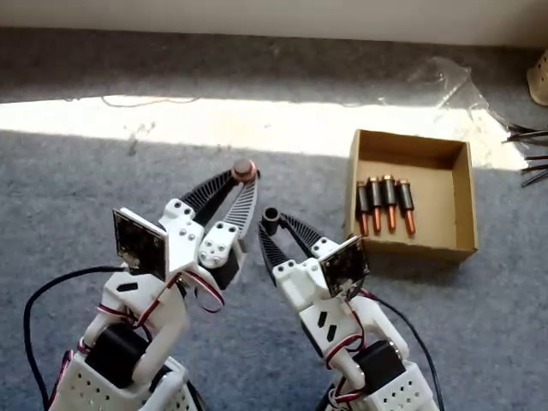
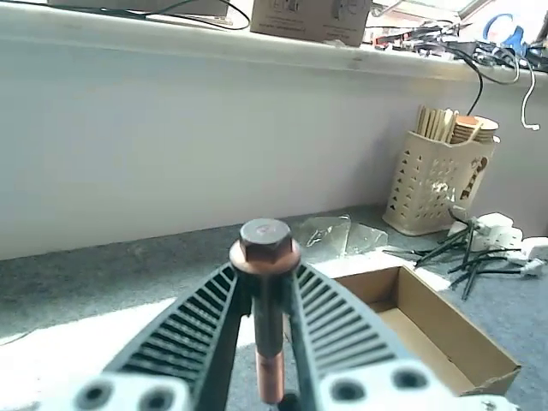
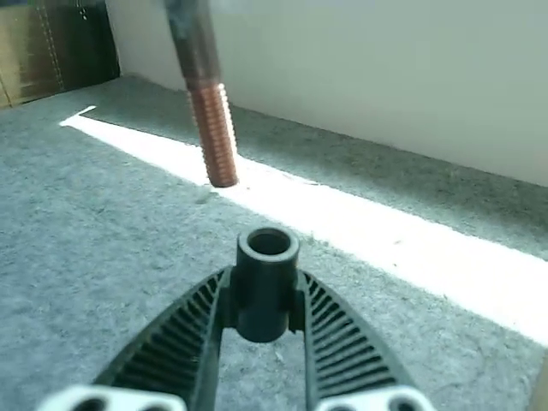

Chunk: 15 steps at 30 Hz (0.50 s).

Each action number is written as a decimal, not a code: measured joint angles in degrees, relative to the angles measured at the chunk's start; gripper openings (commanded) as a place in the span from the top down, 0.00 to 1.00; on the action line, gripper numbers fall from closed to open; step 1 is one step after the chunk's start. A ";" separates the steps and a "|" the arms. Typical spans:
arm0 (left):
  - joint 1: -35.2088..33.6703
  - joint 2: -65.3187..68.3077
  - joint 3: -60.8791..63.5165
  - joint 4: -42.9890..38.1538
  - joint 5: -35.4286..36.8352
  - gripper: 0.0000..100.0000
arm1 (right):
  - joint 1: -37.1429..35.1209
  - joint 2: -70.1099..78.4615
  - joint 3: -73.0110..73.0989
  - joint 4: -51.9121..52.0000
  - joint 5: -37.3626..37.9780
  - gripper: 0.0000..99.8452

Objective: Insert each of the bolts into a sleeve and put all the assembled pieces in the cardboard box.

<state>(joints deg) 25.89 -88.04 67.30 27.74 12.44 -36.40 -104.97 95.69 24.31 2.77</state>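
My left gripper [image 1: 242, 175] is shut on a copper bolt [image 1: 245, 169], head up between the tips; in the left wrist view the bolt [image 2: 267, 291] hangs down between the fingers [image 2: 204, 321]. My right gripper [image 1: 271, 224] is shut on a black sleeve [image 1: 271, 219], held upright with its bore open upward [image 3: 267, 276]. The bolt's threaded end [image 3: 214, 137] hangs above and beyond the sleeve, apart from it. The cardboard box [image 1: 454, 197] lies to the right with several assembled pieces [image 1: 384, 204] side by side inside.
Grey carpet covers the floor, crossed by a bright sunlit strip [image 1: 214, 124]. A clear plastic bag [image 1: 445, 81] and black cable ties [image 1: 527, 154] lie behind and right of the box. A cream basket [image 2: 437, 180] stands by the wall.
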 measured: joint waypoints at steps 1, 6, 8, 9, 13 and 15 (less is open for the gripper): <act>1.14 0.00 0.09 -0.18 0.00 1.00 | 0.00 0.00 0.00 0.00 0.62 0.99; 2.29 0.00 0.09 -0.18 0.00 1.00 | 0.00 0.00 0.00 0.00 1.58 1.00; 2.55 0.00 0.09 -0.18 0.00 1.00 | 0.00 0.00 0.00 1.32 2.81 1.00; 2.55 0.00 0.09 -0.18 0.00 1.00 | 0.00 0.00 0.00 2.46 4.04 1.00; 2.37 0.00 0.09 -0.18 0.00 1.00 | 0.00 0.00 0.00 3.96 5.45 1.00; 2.37 0.00 0.09 -0.18 0.00 1.00 | 0.00 0.00 0.00 4.04 5.54 1.00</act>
<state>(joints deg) 28.26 -88.04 67.38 27.56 12.44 -36.40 -104.97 95.69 28.35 8.31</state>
